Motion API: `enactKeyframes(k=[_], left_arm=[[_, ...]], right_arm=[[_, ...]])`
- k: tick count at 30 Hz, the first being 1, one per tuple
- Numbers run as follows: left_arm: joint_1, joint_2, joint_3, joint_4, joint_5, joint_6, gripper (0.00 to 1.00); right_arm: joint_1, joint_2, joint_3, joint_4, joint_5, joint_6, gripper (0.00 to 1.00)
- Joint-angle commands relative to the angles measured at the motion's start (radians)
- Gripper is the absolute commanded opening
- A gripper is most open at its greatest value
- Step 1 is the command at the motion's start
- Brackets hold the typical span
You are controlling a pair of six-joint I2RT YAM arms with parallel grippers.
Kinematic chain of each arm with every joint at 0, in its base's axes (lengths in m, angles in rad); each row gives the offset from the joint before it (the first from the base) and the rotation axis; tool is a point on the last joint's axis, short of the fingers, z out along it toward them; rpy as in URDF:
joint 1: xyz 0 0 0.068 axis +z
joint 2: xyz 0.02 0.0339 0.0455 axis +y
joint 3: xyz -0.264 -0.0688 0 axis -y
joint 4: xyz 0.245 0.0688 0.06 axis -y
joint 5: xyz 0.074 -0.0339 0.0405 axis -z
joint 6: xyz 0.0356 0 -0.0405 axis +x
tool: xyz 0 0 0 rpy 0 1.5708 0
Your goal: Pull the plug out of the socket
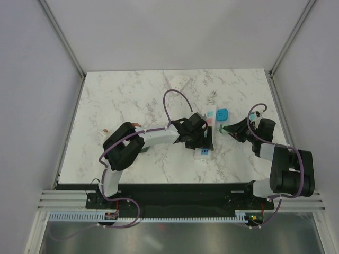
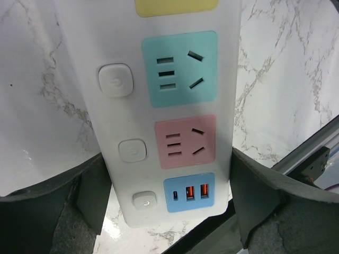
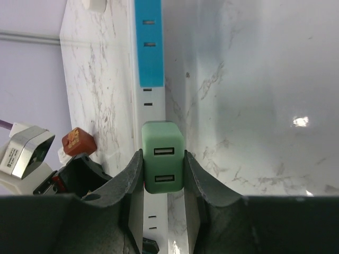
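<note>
Left gripper (image 2: 164,206) clamps the power strip (image 2: 119,114) near its six o'clock end, anchoring it; right gripper (image 3: 162,177), at the strip's three o'clock, pinches the green plug (image 3: 162,153) for pulling.

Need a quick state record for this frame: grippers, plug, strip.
left gripper: shut on power strip, at its near end
right gripper: shut on green plug
green plug: beside the power strip; seated or free, cannot tell
blue plug: farther along, untouched
table: white marble
</note>
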Motion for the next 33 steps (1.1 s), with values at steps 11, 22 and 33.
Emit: enactKeyframes(k=[11, 22, 33], left_arm=[[0.007, 0.077, -0.065, -0.141, -0.026, -0.046, 0.02], [0.007, 0.097, -0.039, -0.124, -0.010, -0.019, 0.02], [0.009, 0.103, -0.030, -0.122, -0.007, -0.008, 0.02]], right_arm=[[-0.148, -0.336, -0.068, -0.231, 0.204, 0.059, 0.00], [-0.269, -0.543, -0.249, -0.161, 0.532, 0.328, 0.00], [-0.277, -0.237, -0.321, 0.305, 0.618, 0.365, 0.00]])
